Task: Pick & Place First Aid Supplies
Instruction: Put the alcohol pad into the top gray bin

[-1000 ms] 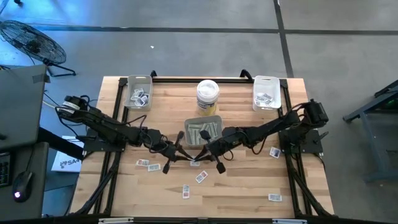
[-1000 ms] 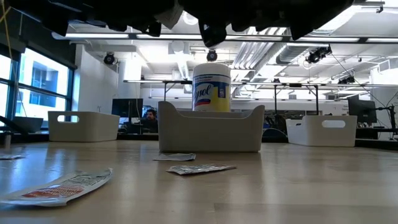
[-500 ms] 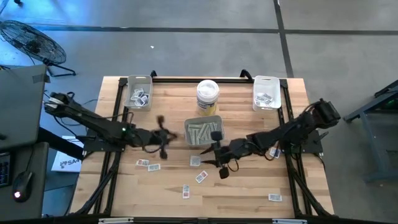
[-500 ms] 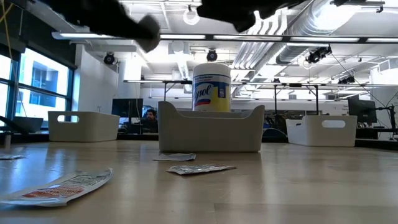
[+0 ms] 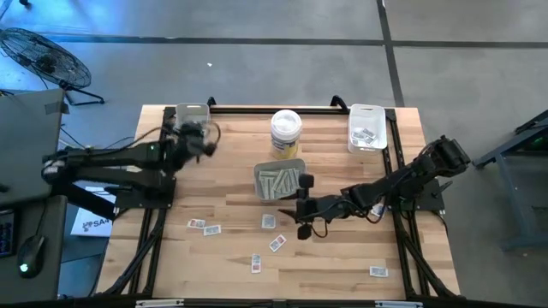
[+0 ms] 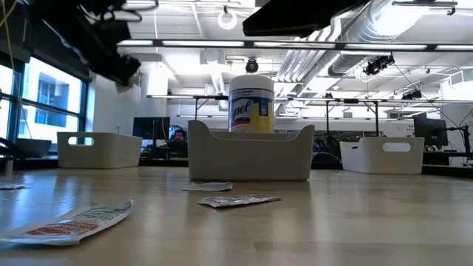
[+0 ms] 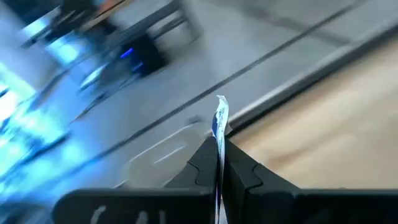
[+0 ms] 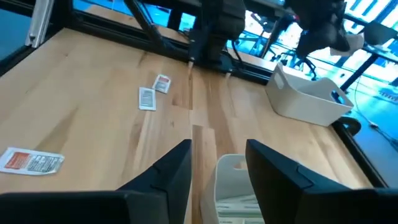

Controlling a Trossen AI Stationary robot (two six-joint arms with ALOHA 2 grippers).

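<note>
Left gripper point(image 5: 199, 137) pinches a small packet point(image 7: 219, 121) edge-up over the far-left tray point(image 5: 178, 114); centre it inside the rim before letting go. Right gripper point(image 5: 301, 205), fingers apart and empty, waits beside the middle tray point(image 5: 259, 175).

Grey concrete floor point(image 5: 282, 60) crossed by dark seams all round a pale wooden tabletop point(image 5: 325, 257). Black floor fan point(image 5: 44, 58) at the far left corner; mouse point(image 5: 32, 254) on a dark desk point(image 5: 26, 162) at the left edge. Beyond the tabletop, open office: tall windows point(image 6: 44, 103) left, white ceiling ducts point(image 6: 384, 22), strip lights point(image 6: 222, 44), monitors point(image 6: 151, 128).
</note>
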